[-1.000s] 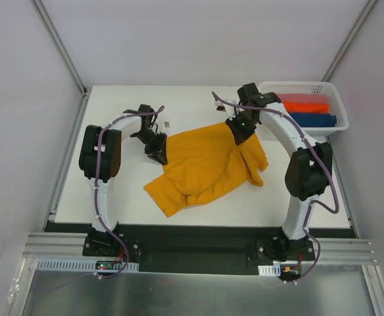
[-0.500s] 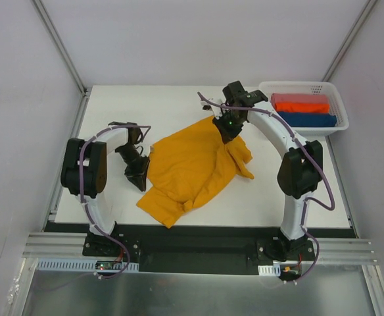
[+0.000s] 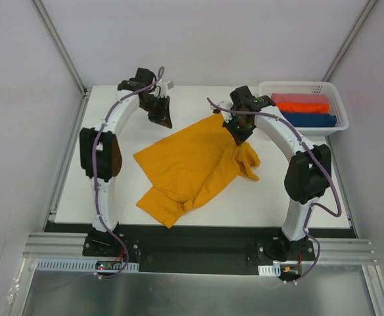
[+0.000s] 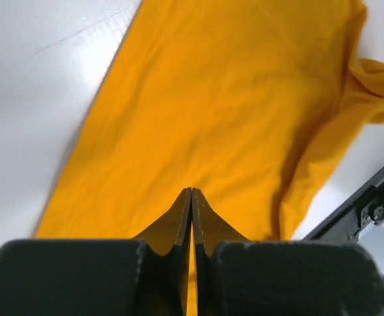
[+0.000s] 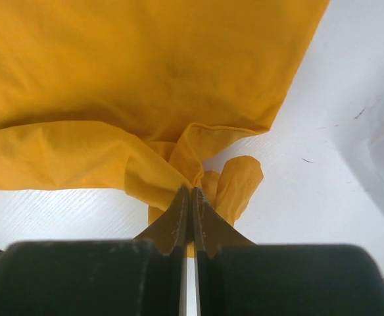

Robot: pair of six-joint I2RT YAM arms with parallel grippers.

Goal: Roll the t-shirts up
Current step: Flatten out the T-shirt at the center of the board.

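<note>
The t-shirt (image 3: 192, 164) is seen crumpled and unrolled, just ahead of the left gripper (image 4: 191, 192), which is closed on nothing. A bunched edge is pinched in the shut right gripper (image 5: 191, 191).

Left arm (image 3: 103, 141) arches far forward, fingers (image 4: 177, 227) pressed together; right arm (image 3: 285, 135) arches inward, fingers (image 5: 206, 220) clamped.

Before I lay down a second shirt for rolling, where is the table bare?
Bare table lies near-right, between the yellow shirt and the right arm, and along the far edge between the left tool and right tool. Crowded: the centre, and the basket corner.
</note>
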